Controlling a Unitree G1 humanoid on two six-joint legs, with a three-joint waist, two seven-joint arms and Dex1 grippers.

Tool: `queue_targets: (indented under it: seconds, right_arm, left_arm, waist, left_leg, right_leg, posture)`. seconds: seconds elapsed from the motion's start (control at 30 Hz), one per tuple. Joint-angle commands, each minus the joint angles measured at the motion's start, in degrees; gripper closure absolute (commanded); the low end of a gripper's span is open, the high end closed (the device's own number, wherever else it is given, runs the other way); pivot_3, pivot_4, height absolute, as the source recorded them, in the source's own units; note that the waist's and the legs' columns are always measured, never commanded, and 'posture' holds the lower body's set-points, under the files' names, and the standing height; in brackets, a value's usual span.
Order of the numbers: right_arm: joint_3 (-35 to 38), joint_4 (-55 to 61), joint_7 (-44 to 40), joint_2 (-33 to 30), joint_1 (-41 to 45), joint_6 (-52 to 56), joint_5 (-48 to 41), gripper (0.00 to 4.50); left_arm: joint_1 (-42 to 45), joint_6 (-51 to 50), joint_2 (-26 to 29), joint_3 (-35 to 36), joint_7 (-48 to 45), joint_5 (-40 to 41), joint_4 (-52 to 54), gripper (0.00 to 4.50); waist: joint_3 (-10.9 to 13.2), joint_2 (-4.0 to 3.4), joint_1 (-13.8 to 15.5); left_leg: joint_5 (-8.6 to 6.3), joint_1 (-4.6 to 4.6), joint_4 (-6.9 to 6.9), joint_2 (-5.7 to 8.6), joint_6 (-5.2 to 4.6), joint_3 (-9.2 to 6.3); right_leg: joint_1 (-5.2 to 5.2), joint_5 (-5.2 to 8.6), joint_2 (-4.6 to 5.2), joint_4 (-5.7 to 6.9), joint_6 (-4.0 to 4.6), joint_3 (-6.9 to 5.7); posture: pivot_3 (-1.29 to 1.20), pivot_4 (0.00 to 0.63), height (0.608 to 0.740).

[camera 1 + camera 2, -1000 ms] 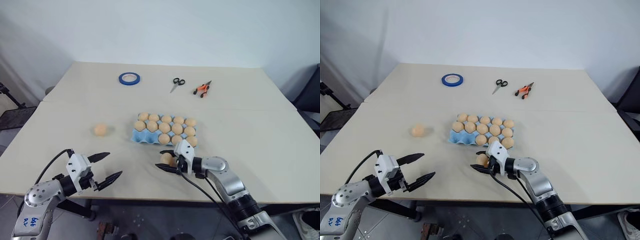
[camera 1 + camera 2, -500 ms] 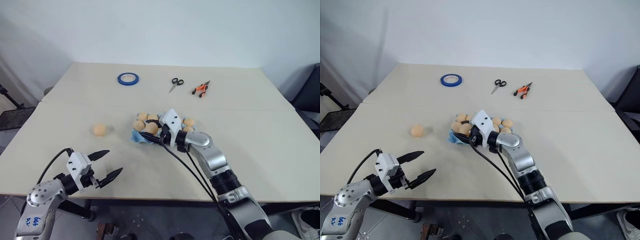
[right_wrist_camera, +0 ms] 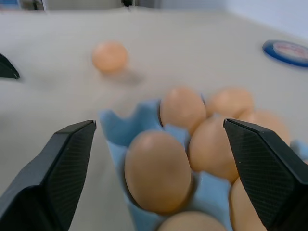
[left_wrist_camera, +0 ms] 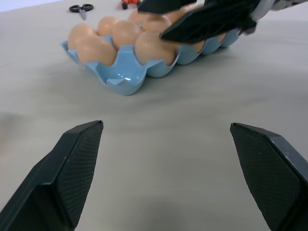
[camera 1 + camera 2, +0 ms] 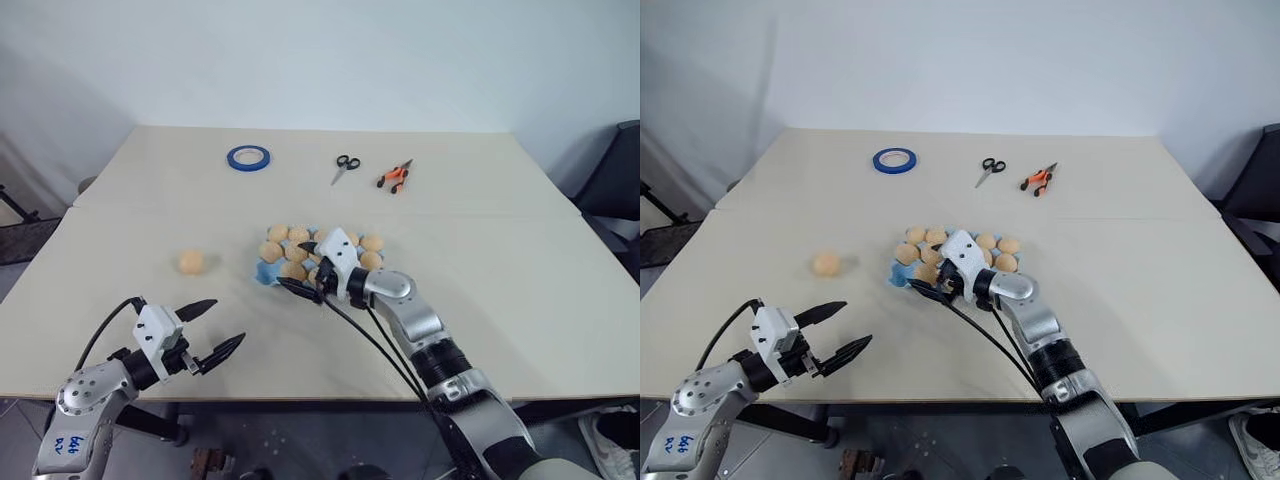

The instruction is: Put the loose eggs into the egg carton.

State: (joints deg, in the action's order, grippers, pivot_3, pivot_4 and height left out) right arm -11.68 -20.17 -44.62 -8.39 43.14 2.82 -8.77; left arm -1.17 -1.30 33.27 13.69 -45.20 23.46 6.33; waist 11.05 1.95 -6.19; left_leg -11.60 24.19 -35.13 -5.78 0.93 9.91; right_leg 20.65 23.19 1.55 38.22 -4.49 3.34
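One egg [image 5: 191, 262] lies loose toward the surface's left edge, well apart from the carton [image 5: 272, 272]; right hand [image 5: 305, 272] spread over the carton's near-left corner, left hand [image 5: 220, 329] spread, empty; withdrawing low could knock seated eggs out.

the table [image 5: 520, 250] bears egg carton [image 5: 272, 272], loose egg [image 5: 191, 262], tape ring [image 5: 247, 157], scissors [image 5: 346, 166], pliers [image 5: 394, 177].

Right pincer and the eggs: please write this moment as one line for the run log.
right pincer: open, over near left corner of egg carton | left pincer: open, empty | one loose egg on table, left of carton
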Motion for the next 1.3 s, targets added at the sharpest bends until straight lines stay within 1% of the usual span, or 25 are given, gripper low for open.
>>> queue_targets:
  seconds: [0.03,0.1,0.2,0.27,0.33,0.4,0.53,0.6,0.7,0.8,0.9,1.07,1.2,1.3]
  right_arm:
    - [3.94,11.87,-6.2,-4.91,-5.19,-1.07,-6.07,0.05]
    - [4.74,15.48,-9.47,-8.22,-9.04,-0.71,-8.16,0.05]
    - [8.32,21.25,-15.84,-14.63,-17.15,-0.09,-13.71,0.05]
    - [9.88,23.15,-17.7,-17.71,-20.8,0.86,-15.6,0.05]
    - [12.01,22.6,-18.96,-21.08,-24.73,-0.02,-15.47,0.05]
    - [14.48,21.46,-18.91,-22.61,-27.32,-0.76,-16.21,0.05]
    - [17.03,19.99,-17.97,-22.87,-29.92,-2.93,-15.91,0.05]
    - [17.45,19.79,-17.17,-22.52,-30.66,-4.51,-15.14,0.05]
    - [18.0,21.38,-15.65,-20.5,-31.11,-4.61,-16.9,0.05]
    - [15.93,23.82,-18.67,-20.7,-33.26,-5.94,-16.76,0.05]
    - [15.5,24.86,-19.29,-19.82,-34.43,-5.75,-17.86,0.05]
    - [13.9,23.51,-20.47,-18.27,-33.02,-5.07,-19.18,0.05]
    - [12.85,23.61,-20.26,-17.96,-32.23,-3.05,-19.19,0.05]
    - [12.6,23.48,-19.95,-17.94,-31.89,-3.28,-18.79,0.05]
  left_arm:
    - [-0.12,0.69,0.06,1.8,0.01,0.97,1.15,0.0]
    - [-0.12,0.81,0.35,2.12,-0.38,1.01,0.7,0.0]
    - [-0.05,-0.15,1.39,3.18,-1.62,1.72,-0.15,0.0]
    - [0.05,-0.42,1.85,3.83,-1.79,1.66,-0.7,0.0]
    - [0.08,0.0,2.31,4.86,-1.71,1.35,-1.46,0.0]
    - [-0.18,0.4,2.59,6.38,-1.26,1.21,-2.32,0.0]
    - [-0.83,0.76,2.19,10.49,1.33,1.07,-4.61,0.0]
    - [-1.57,0.91,0.97,13.11,4.32,1.1,-5.2,0.0]
    - [-3.24,0.85,-1.46,16.38,9.03,1.06,-5.68,0.0]
    - [-3.98,0.09,-3.45,17.48,11.8,1.38,-5.26,0.0]
    - [-3.2,-0.78,-4.48,16.91,13.12,2.04,-4.86,0.0]
    - [4.35,-2.44,-6.04,14.73,17.5,1.46,-7.36,0.0]
    - [14.05,-4.05,-5.91,12.0,19.62,-0.09,-14.41,0.0]
    - [20.97,-4.45,-5.31,7.99,18.54,-2.36,-20.68,0.0]
  waist:
    - [0.0,0.0,0.47]
    - [-0.01,0.02,0.97]
    - [-0.01,0.02,1.46]
    - [-0.01,0.02,1.51]
    - [-0.01,0.01,1.3]
    - [-0.01,0.02,1.24]
    - [-0.01,0.02,0.98]
    - [-0.01,0.02,1.12]
    - [-0.01,0.03,1.27]
    - [-0.01,0.03,1.41]
    - [-0.03,0.06,1.68]
    - [-0.04,0.09,1.76]
    - [-0.05,0.11,1.86]
    - [-0.06,0.11,2.14]
  left_leg:
    - [0.0,0.02,0.0,0.02,-0.01,-0.06]
    - [-0.03,0.01,0.01,0.02,-0.03,-0.07]
    - [-0.05,-0.01,0.02,0.03,-0.04,-0.07]
    - [-0.06,0.0,0.05,0.04,-0.03,-0.1]
    - [-0.06,-0.02,0.04,0.04,-0.04,-0.07]
    - [-0.06,-0.08,0.03,0.03,-0.04,-0.07]
    - [-0.04,-0.13,0.03,-0.02,-0.03,-0.08]
    - [-0.03,-0.13,0.03,-0.02,-0.03,-0.11]
    - [-0.05,-0.1,-0.01,0.01,-0.07,-0.1]
    - [-0.05,-0.1,-0.02,0.01,-0.07,-0.12]
    - [-0.05,-0.09,-0.02,0.02,-0.07,-0.18]
    - [0.08,-0.11,-0.04,0.07,-0.17,-0.26]
    - [0.14,-0.17,-0.04,0.09,-0.2,-0.27]
    - [0.24,-0.17,-0.04,0.1,-0.26,-0.26]
  right_leg:
    - [-0.04,0.0,0.03,-0.07,0.0,0.0]
    - [-0.14,0.0,0.03,-0.21,0.0,-0.03]
    - [-0.17,0.0,0.03,-0.26,0.0,-0.01]
    - [-0.18,0.0,0.03,-0.3,0.0,0.03]
    - [-0.19,0.0,0.01,-0.29,0.0,0.05]
    - [-0.25,0.0,0.01,-0.3,0.0,0.07]
    - [-0.24,-0.02,-0.05,-0.26,0.05,0.12]
    - [-0.24,-0.02,-0.05,-0.26,0.05,0.1]
    - [-0.25,-0.02,0.01,-0.28,0.04,0.11]
    - [-0.26,-0.02,0.01,-0.28,0.03,0.08]
    - [-0.3,-0.02,0.01,-0.29,0.03,0.04]
    - [-0.37,-0.16,0.0,-0.27,0.02,-0.03]
    - [-0.44,-0.3,0.01,-0.26,0.01,-0.07]
    - [-0.43,-0.32,0.0,-0.25,-0.01,-0.08]
  posture:
    - [0.0,0.15,0.74]
    - [0.0,0.15,0.74]
    - [0.0,0.15,0.74]
    - [0.0,0.15,0.74]
    - [0.0,0.15,0.74]
    - [0.0,0.15,0.74]
    - [0.0,0.15,0.74]
    - [0.0,0.15,0.74]
    - [0.0,0.15,0.74]
    - [0.0,0.15,0.74]
    - [0.0,0.15,0.74]
    - [0.0,0.15,0.74]
    - [0.0,0.15,0.74]
    - [0.0,0.15,0.74]
